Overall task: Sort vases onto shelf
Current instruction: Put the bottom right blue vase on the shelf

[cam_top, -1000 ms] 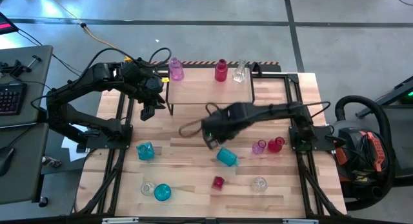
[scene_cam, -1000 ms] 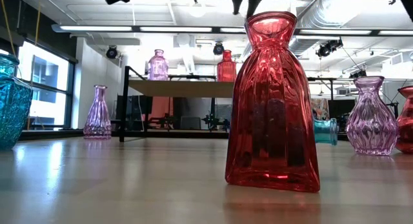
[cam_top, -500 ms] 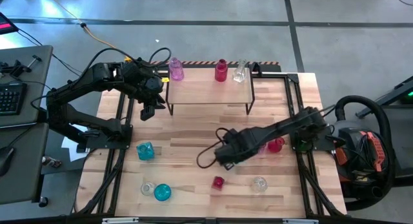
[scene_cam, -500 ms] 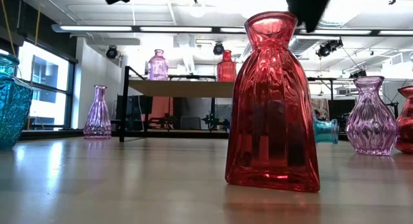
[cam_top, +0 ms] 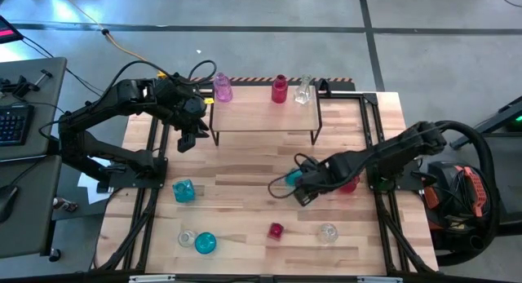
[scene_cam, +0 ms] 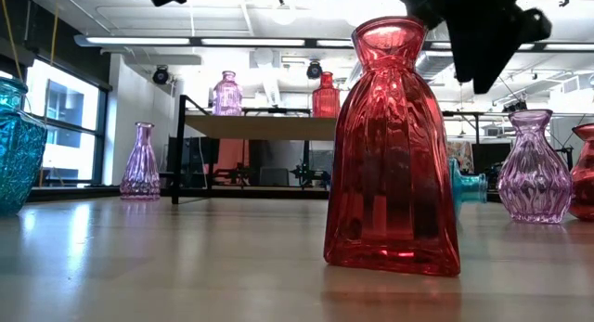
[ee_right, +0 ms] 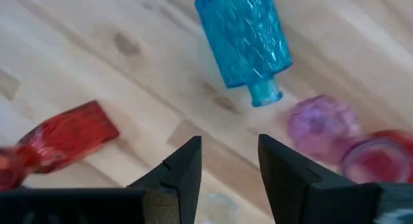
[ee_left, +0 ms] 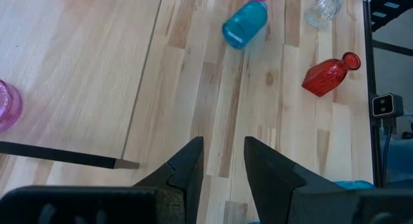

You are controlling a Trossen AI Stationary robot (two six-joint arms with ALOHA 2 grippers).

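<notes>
Hovering right gripper (ee_right: pixel 227 161), fingers apart, near toppled teal vase (ee_right: pixel 244 37).

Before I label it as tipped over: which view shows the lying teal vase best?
The right wrist view: the lying teal vase fills it, neck included. High view: mostly hidden behind the right gripper. Low view: only its neck peeks out. Left wrist: small, distant.

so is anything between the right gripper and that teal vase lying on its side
No. In the right wrist view, only bare tabletop separates the open right gripper from the teal vase; purple and red vases sit off to the side.
</notes>
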